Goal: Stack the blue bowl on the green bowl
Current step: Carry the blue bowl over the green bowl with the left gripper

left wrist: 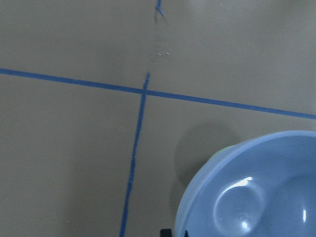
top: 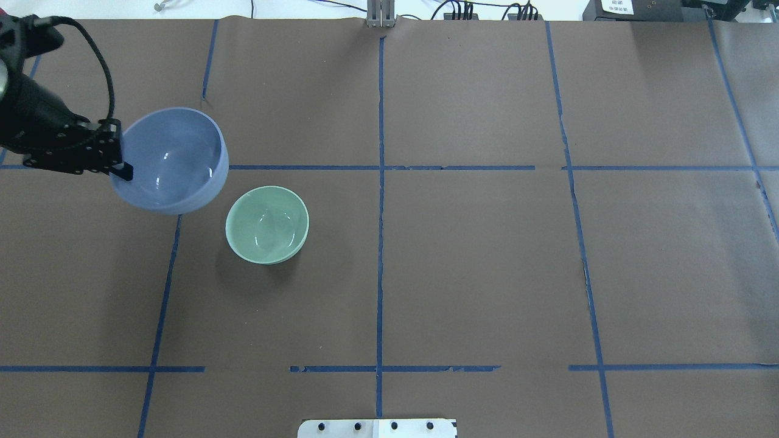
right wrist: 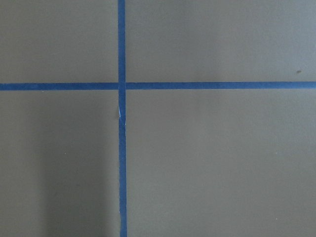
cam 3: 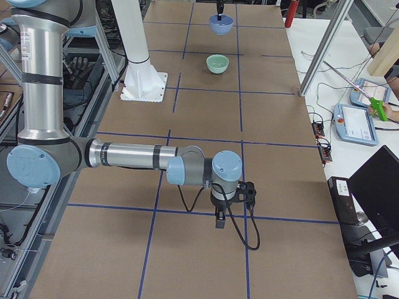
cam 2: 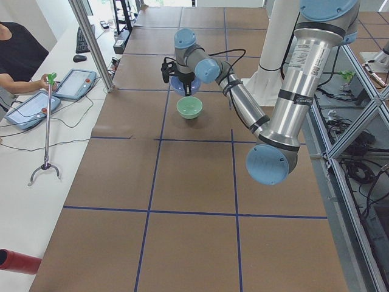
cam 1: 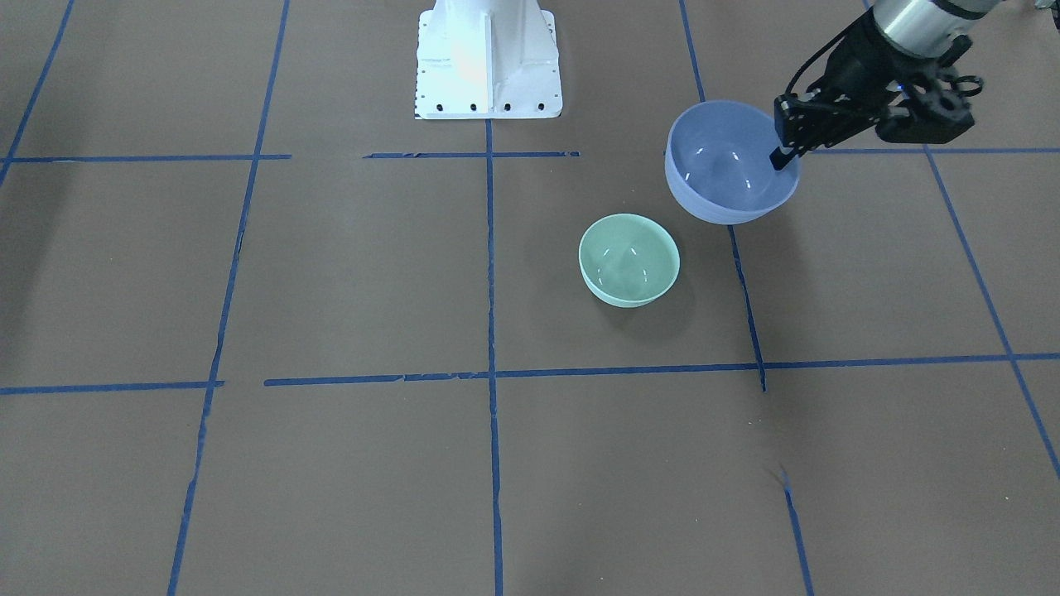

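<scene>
Periwinkle-blue and glossy, the blue bowl (top: 173, 161) hangs clear of the desk (top: 487, 274) over its left side, nearer the far-left corner than the near one. The left fingers (top: 125, 171) pinch its rim on the side toward the left edge, one finger showing inside the wall. It looks slightly tilted in that one-sided hold. Just to its right, a shade closer to the near edge, the green bowl (top: 268, 224) sits upright and empty on the desk, not touching the blue one. Well off toward the right edge, the right fingers (cam 3: 219, 219) hang well above the desk; I cannot tell whether they are spread or pressed together. The risk, as I judge it, is that a smooth rim held at one spot may slip or swing during the carry. A release off-centre or from too high could let the blue bowl catch the green rim, tip out, or shove the green one aside
</scene>
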You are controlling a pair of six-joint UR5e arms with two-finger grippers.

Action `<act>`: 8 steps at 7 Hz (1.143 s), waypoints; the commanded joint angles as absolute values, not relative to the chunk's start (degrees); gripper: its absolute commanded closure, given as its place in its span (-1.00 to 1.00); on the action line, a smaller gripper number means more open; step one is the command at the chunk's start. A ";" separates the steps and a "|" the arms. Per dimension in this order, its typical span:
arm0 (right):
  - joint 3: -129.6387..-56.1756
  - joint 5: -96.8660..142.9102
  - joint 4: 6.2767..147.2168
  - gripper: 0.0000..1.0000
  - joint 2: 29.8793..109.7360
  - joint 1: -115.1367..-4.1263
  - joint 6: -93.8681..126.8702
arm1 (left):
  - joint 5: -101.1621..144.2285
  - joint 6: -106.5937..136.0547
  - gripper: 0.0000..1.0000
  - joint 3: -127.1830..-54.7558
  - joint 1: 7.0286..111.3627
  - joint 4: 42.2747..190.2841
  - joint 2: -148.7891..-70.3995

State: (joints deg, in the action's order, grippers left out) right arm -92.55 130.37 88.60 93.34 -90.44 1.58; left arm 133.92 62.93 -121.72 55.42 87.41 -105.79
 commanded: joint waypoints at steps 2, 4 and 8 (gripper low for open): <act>-92.55 130.34 88.59 -1.00 93.34 -90.44 1.58 | 129.82 71.53 1.00 -111.29 47.83 102.36 -107.14; -92.55 130.34 88.59 -1.00 93.34 -90.44 1.58 | 126.93 71.72 1.00 -109.00 44.58 104.05 -107.23; -92.55 130.34 88.59 -1.00 93.34 -90.44 1.58 | 126.56 71.72 1.00 -106.70 43.59 104.77 -107.75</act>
State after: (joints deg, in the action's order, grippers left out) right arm -92.55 130.34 88.64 93.34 -90.44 1.58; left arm 126.63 71.72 -107.44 43.80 104.62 -107.58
